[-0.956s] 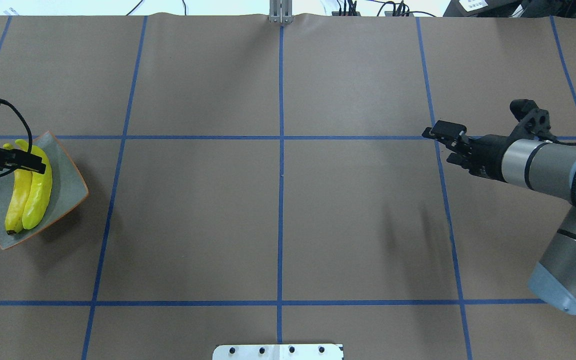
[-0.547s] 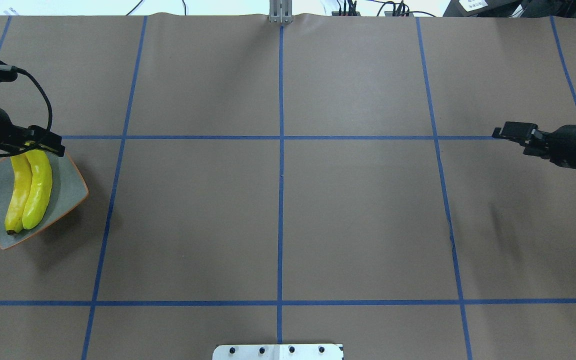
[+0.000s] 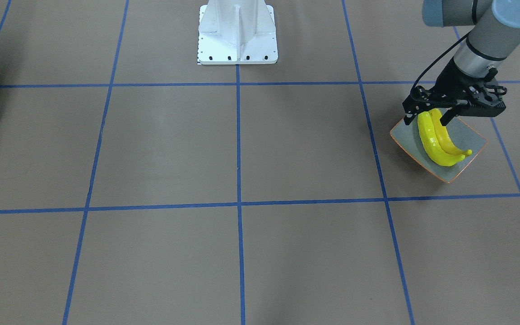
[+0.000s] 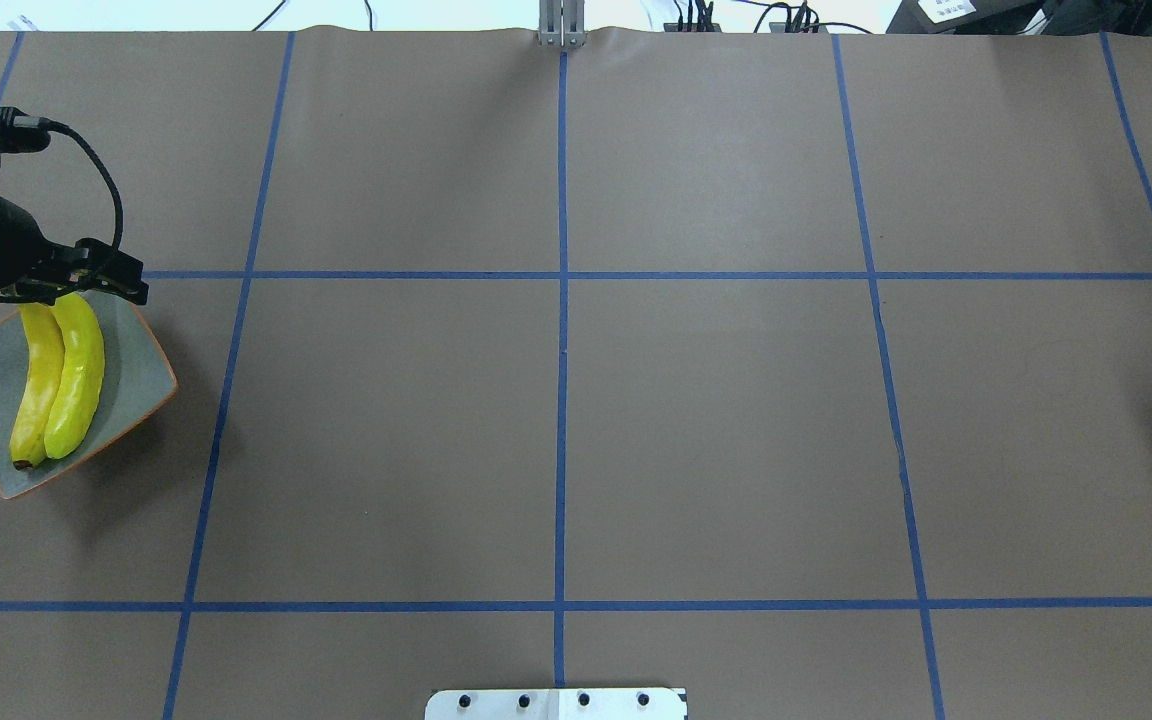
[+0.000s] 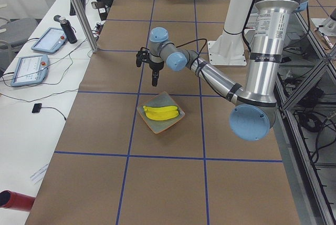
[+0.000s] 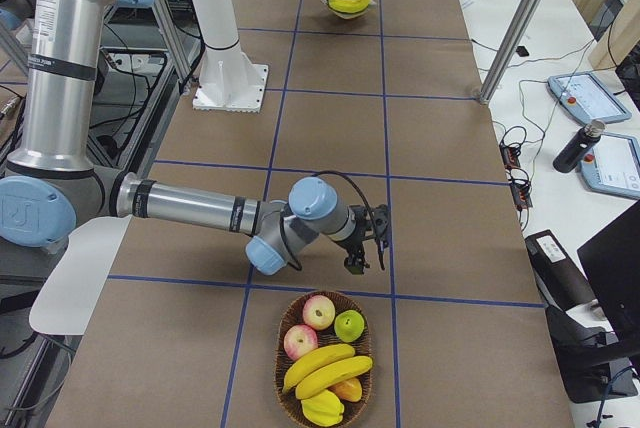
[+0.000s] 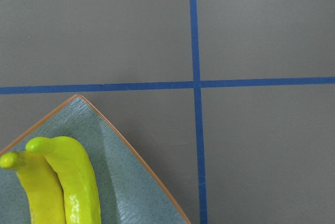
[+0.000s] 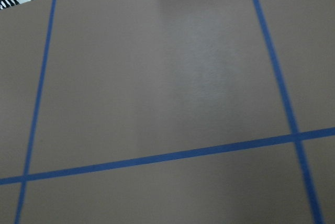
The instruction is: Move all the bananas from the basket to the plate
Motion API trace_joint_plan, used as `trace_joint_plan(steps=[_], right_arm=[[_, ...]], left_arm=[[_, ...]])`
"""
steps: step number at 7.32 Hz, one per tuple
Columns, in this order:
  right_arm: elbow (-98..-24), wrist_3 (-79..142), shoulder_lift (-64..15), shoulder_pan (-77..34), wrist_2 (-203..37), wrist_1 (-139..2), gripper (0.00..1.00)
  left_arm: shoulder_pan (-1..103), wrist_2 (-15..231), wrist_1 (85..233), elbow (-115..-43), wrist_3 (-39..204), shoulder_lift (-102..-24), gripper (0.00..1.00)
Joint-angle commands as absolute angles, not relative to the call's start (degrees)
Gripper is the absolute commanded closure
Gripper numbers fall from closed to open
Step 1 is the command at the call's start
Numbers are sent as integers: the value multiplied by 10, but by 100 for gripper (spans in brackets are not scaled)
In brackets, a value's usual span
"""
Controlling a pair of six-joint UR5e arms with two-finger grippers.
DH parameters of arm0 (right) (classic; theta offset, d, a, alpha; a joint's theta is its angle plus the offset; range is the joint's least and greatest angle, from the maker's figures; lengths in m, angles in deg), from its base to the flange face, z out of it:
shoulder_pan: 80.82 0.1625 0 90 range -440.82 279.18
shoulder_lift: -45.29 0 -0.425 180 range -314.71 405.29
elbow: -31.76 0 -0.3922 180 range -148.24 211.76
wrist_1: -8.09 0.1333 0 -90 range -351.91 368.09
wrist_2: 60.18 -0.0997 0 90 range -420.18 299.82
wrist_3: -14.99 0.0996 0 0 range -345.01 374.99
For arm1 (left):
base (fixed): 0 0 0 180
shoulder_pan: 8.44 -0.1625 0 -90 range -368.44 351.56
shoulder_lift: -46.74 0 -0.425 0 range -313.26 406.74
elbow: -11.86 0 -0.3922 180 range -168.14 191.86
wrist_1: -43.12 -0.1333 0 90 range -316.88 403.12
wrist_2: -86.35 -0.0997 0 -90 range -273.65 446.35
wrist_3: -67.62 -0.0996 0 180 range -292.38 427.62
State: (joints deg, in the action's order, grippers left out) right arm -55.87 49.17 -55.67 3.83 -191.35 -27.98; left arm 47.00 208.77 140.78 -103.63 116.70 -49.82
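Two yellow bananas [image 4: 61, 380] lie side by side on the grey-green plate [image 4: 136, 370] at the table's left end. They also show in the front view [image 3: 436, 142] and the left wrist view [image 7: 68, 187]. My left gripper [image 4: 76, 288] hovers open and empty over the far end of the plate [image 3: 467, 135]. The wicker basket [image 6: 285, 388] at the right end holds two more bananas [image 6: 325, 366] among the fruit. My right gripper [image 6: 365, 248] hangs just beyond the basket. It shows only in the side view, and it is open.
The basket also holds two red apples [image 6: 318, 312], a green apple [image 6: 349, 325] and other yellow fruit. The robot's white base [image 3: 237, 31] stands at the middle of the near edge. Blue tape lines grid the brown table.
My left gripper has lifted off the bananas and moved toward the plate's far end. My right arm has swung right, out of the overhead view.
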Motion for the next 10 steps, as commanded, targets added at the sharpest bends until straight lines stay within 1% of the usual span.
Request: trace_joint_plan(steps=[1, 2, 3, 4, 5, 6, 9, 10], right_arm=[[-475, 299, -545, 125, -1945, -315, 0], [-459, 176, -534, 155, -1942, -378, 0], [-458, 87, -519, 159, -1939, -452, 0], [-432, 53, -498, 159, -1919, -480, 0], [-391, 49, -478, 159, -1911, -478, 0], [-386, 35, -474, 158, -1894, -479, 0], [-364, 37, -470, 107, -1865, -482, 1], [-362, 35, -467, 98, -1863, -483, 6]], left_arm=[[468, 2089, 1408, -1034, 1170, -501, 0], [468, 2089, 1408, -1034, 1170, -501, 0], [468, 2089, 1408, -1034, 1170, -501, 0], [468, 2090, 1408, -1035, 1171, -501, 0], [468, 2090, 1408, -1034, 1171, -501, 0], [468, 2090, 1408, -1034, 1171, -501, 0], [468, 2090, 1408, -1032, 1171, -507, 0], [468, 2090, 1408, -1032, 1171, -506, 0]])
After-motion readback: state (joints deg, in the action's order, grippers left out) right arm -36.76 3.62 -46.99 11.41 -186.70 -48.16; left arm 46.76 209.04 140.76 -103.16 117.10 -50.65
